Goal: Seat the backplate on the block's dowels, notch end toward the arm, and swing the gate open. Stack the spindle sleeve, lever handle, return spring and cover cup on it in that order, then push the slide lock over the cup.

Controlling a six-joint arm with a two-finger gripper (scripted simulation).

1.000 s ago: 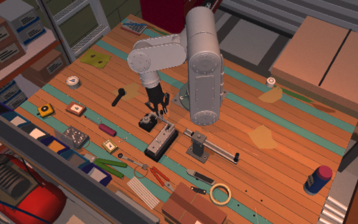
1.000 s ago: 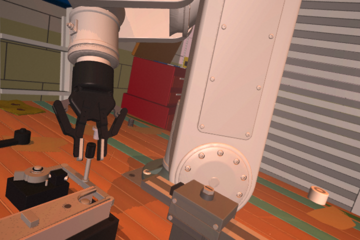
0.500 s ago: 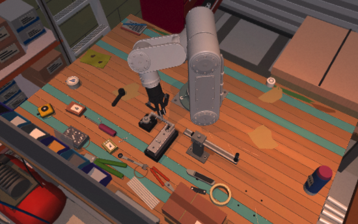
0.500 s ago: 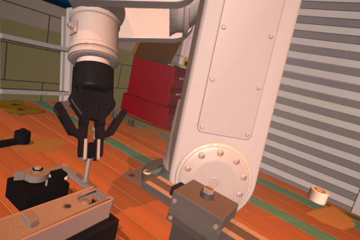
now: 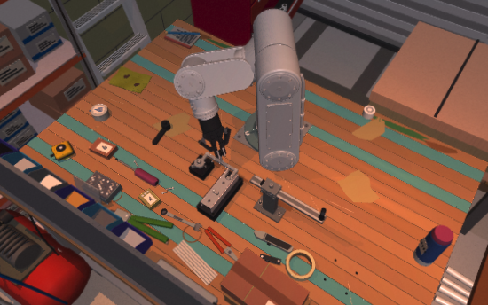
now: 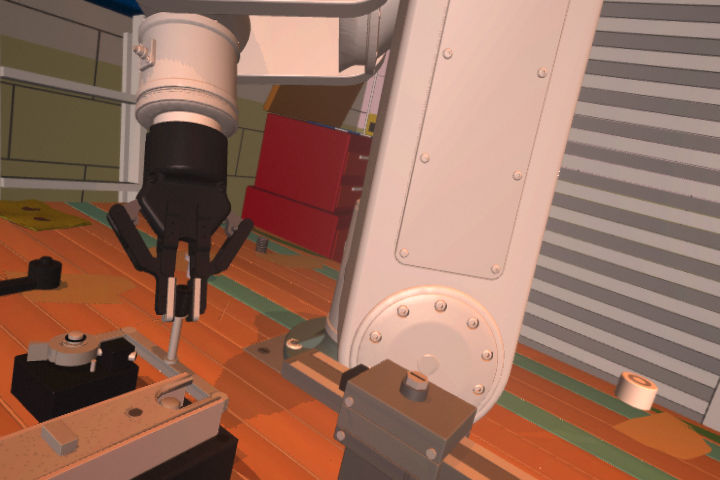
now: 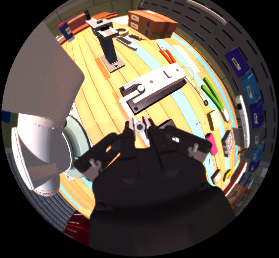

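In the middle of the bench, just in front of the arm's base, the grey backplate (image 5: 221, 189) sits on its black block, its notch end toward the arm. The gate (image 6: 156, 352), a thin grey bar hinged on a low black post (image 5: 201, 167), lies across that end, and an upright pin with a black knob (image 6: 181, 298) rises from its free end. The black lever handle (image 5: 160, 132) lies to the left, the white cover cup (image 5: 368, 111) far right, and a small spring (image 6: 262, 244) behind. My gripper (image 6: 181, 300) stands straight above the gate and is closed on the knob.
The arm's thick white column (image 5: 278, 88) stands right behind the block. The slide lock on its rail (image 5: 283, 200) sits to the right. Pliers (image 5: 217, 241), a tape roll (image 5: 300, 264), green sticks (image 5: 150, 226) and small boxes lie along the near edge.
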